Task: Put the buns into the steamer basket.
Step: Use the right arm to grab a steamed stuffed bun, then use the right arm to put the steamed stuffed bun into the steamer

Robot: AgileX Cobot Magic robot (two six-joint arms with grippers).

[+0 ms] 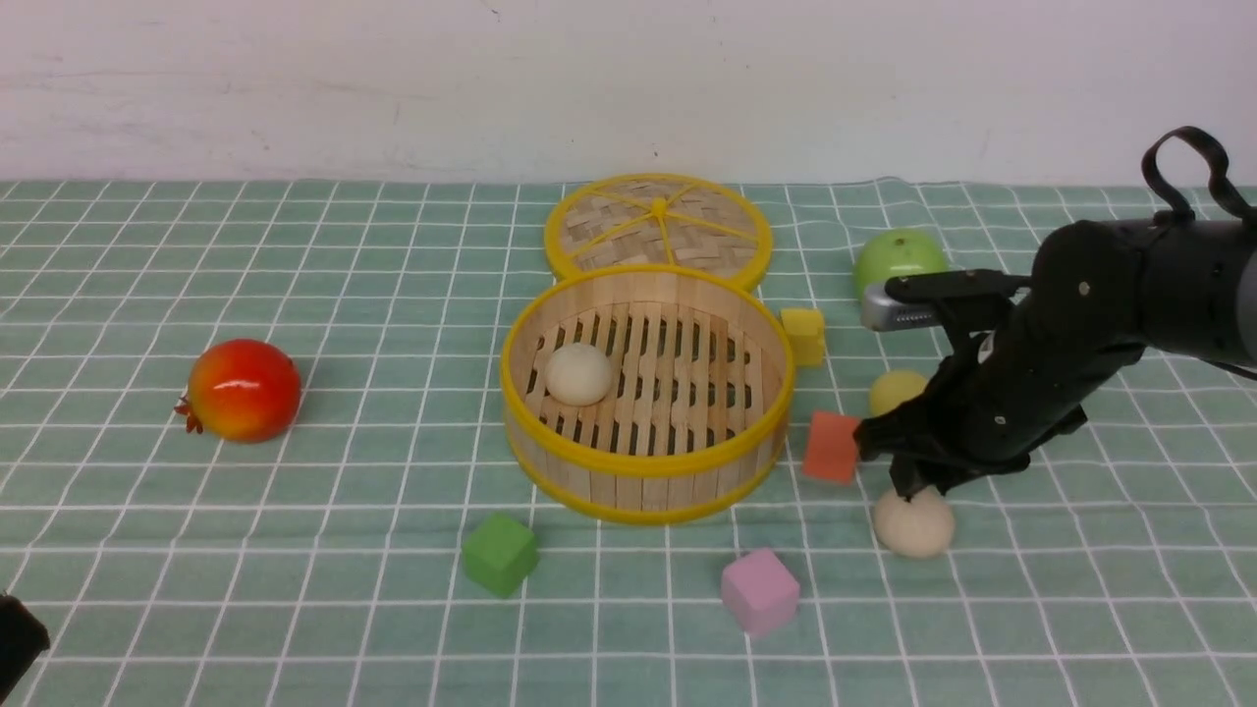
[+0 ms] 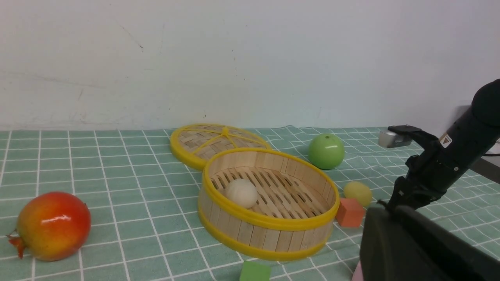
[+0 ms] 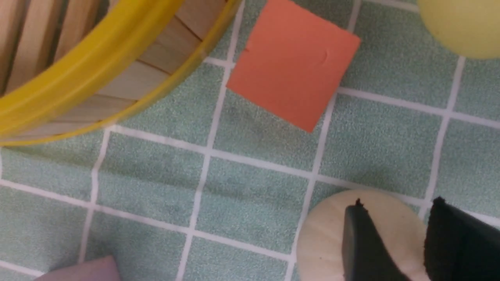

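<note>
right gripper [image 1: 908,488] poised directly over an off-white bun [image 1: 914,523], aligned for a top grasp; we cannot tell whether its narrowly parted fingers [image 3: 363,242] grip. a second bun [image 1: 578,374] lies in the steamer basket [image 1: 638,491]; the yellow bun [image 1: 896,391] waits outside.

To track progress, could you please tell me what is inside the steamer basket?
One off-white bun lies on the slatted floor of the steamer basket. Its near wall hides a strip of floor.
</note>
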